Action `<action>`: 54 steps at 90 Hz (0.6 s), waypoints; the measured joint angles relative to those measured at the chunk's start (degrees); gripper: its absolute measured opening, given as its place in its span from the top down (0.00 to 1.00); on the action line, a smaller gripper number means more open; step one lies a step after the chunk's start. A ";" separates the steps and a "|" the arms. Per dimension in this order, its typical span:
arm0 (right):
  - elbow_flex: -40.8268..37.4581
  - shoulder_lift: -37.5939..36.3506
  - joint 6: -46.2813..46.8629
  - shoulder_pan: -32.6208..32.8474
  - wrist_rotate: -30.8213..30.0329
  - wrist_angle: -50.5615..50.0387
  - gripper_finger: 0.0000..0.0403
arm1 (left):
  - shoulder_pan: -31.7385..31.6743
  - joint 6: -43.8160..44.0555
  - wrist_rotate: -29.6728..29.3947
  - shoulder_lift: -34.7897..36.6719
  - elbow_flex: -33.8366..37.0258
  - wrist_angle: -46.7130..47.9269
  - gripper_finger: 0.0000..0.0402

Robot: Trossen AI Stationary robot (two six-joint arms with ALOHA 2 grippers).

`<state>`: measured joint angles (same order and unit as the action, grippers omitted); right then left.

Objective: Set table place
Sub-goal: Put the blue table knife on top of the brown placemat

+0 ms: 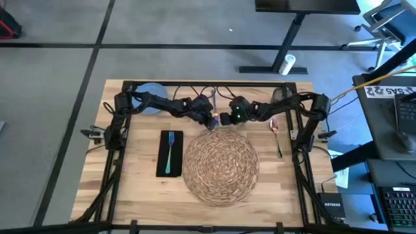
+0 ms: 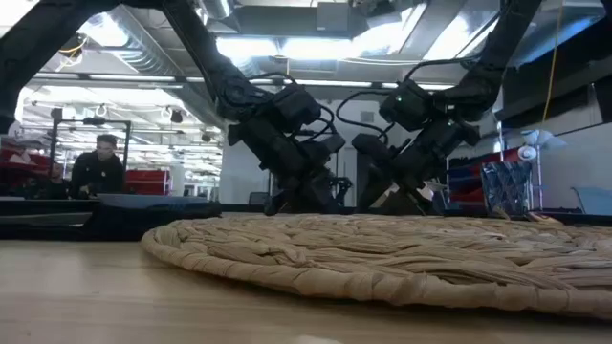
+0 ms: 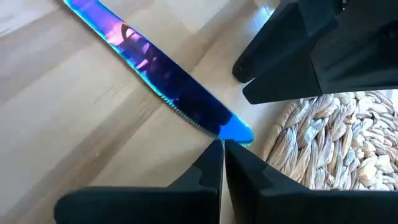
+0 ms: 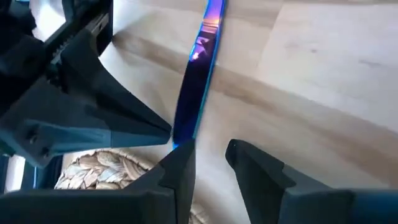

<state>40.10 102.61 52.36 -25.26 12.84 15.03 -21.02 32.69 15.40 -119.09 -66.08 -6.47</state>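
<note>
The left gripper (image 3: 222, 163), fingers pressed together, is pinching the tip of an iridescent blue-purple metal knife (image 3: 158, 78) lying on the light wooden table (image 1: 140, 195). Facing it, the right gripper (image 4: 208, 163) is hovering with fingers parted. Just beside both is lying the round woven straw placemat (image 1: 221, 166).

woven placemat (image 2: 402, 263), both arms behind
</note>
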 joint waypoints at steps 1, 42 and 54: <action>0.00 0.00 -0.01 0.00 0.00 0.04 0.75 | 0.00 0.01 0.01 0.00 0.00 -0.01 1.00; 0.17 0.00 -0.18 0.00 -1.09 1.29 0.75 | -0.12 0.91 0.55 -0.37 -3.15 -0.05 1.00; 0.20 0.00 -0.18 0.00 -0.84 1.36 0.75 | -0.35 0.79 0.06 -0.37 -3.19 0.10 1.00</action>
<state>40.29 102.61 52.18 -25.26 12.00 16.38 -21.37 33.48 15.46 -119.46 -69.28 -6.37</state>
